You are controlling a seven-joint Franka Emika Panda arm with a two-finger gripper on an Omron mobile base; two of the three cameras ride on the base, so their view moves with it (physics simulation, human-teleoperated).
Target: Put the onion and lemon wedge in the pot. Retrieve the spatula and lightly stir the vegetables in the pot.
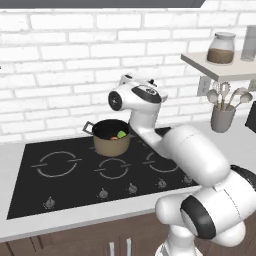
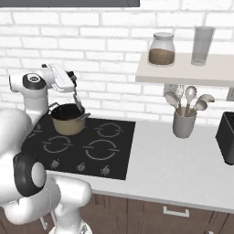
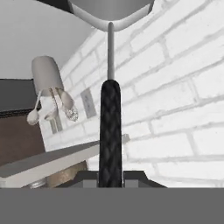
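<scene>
The tan pot (image 1: 111, 144) stands at the back of the black cooktop (image 1: 65, 187). Inside it lie the orange-red onion (image 1: 114, 137) and the green lemon wedge (image 1: 121, 134), side by side. My gripper (image 2: 73, 88) hangs just above the pot (image 2: 68, 124), shut on the black handle of the spatula (image 2: 78, 103). The spatula slants down over the pot's mouth; whether its head touches the vegetables I cannot tell. In the hand view, the handle (image 3: 110, 131) runs up from between my fingers to the grey head (image 3: 109, 11), with the gripper (image 3: 110, 178) closed around it.
A grey utensil cup (image 2: 184, 124) with spoons and ladles stands on the counter right of the cooktop. Above it a wall shelf (image 2: 183, 75) carries a jar (image 2: 162, 49) and a glass (image 2: 202, 45). A dark appliance (image 2: 227, 137) sits at the far right.
</scene>
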